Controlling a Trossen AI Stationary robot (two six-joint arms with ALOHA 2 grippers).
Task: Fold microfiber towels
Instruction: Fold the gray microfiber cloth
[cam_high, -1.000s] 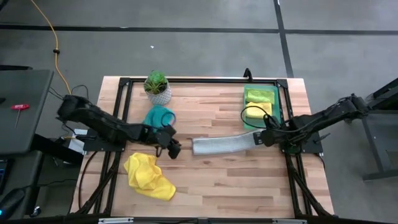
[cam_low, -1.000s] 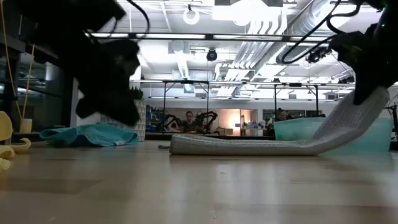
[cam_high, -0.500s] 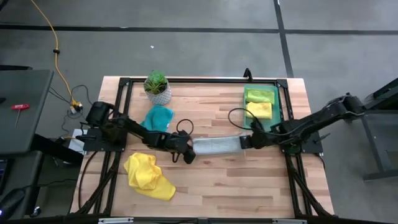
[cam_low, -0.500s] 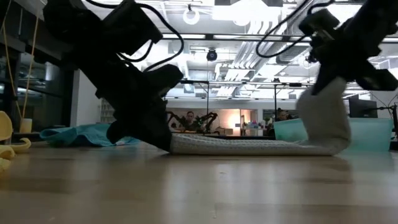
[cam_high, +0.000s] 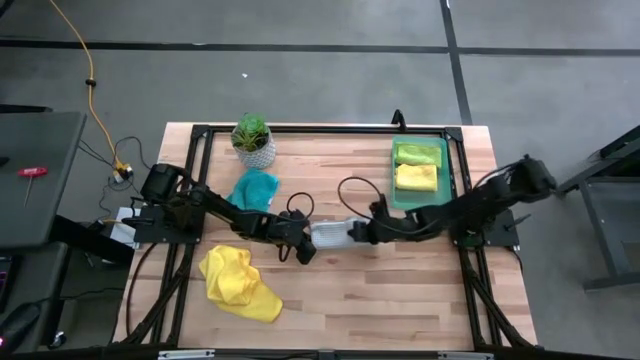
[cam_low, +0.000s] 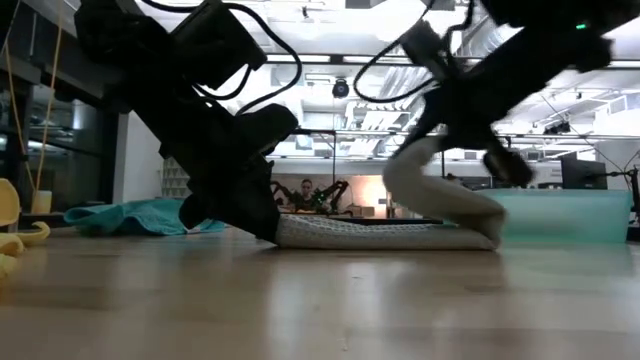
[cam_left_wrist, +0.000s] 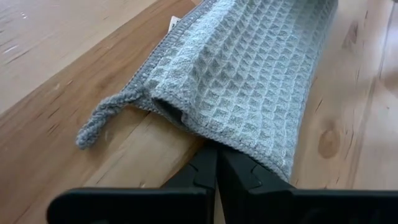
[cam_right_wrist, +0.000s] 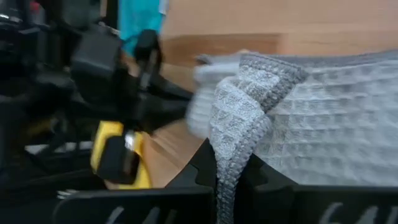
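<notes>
A grey-white waffle towel (cam_high: 332, 233) lies as a narrow folded strip on the table's middle. My left gripper (cam_high: 303, 247) is shut at its left end, low on the table. My right gripper (cam_high: 362, 233) is shut on the towel's right end, held above the strip, so the towel curls over itself (cam_low: 405, 175). A teal towel (cam_high: 255, 187) lies crumpled at the back left. A yellow towel (cam_high: 238, 282) lies crumpled at the near left. A lime green towel (cam_high: 418, 153) and a yellow towel (cam_high: 417, 177) lie folded in the tray. My left gripper meets the towel's left end (cam_left_wrist: 252, 155) with its shut fingers, coming slanting down from the table's left. That end lies flat on the wood; whether a layer is pinched, I cannot tell. My right gripper pinches the towel's right end by its hemmed edge (cam_right_wrist: 225, 155) between the two fingers, coming from the table's right. That end is lifted clear and bent back toward the left. The fold (cam_low: 480, 225) and the lower part rest on the table.
A translucent green tray (cam_high: 447, 170) stands at the back right. A small plant in a white pot (cam_high: 253, 140) stands at the back left. A black frame runs along the table's edges. Bare wood lies along the near side right of the yellow towel.
My left gripper has gone toward the table's right to the grey towel's left end and stayed there. My right gripper has carried the towel's right end toward the table's left, folding it over; the left end has stayed on the table.
</notes>
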